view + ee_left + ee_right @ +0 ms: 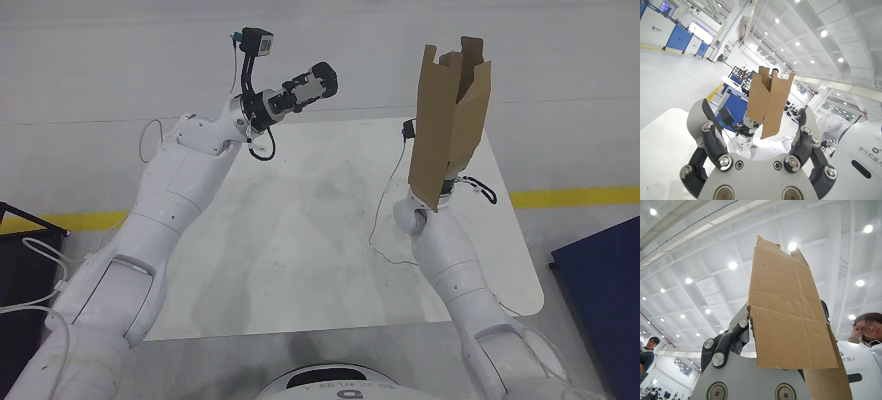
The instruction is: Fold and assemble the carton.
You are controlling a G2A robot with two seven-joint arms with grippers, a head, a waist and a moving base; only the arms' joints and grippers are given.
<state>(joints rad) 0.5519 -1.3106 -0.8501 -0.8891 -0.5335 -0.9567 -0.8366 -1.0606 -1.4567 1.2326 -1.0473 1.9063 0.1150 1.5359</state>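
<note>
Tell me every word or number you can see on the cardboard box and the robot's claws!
carton: no words or numbers on the plain brown faces that show.
left gripper: no words, just screws and black pads.
right gripper, shut on the carton: a small white label with lettering at its base, too small to read for sure.
small tag on the left arm's camera: a black-and-white pattern, too small to read.

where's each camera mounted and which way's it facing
Top view: on the robot, looking down at the table; left arm and right arm show, the latter holding up the carton.
Left wrist view: on that wrist, facing across at the carton; open left gripper shows.
Right wrist view: on that wrist, facing up at the ceiling; right gripper clamps the carton.
Shared: all show the carton.
</note>
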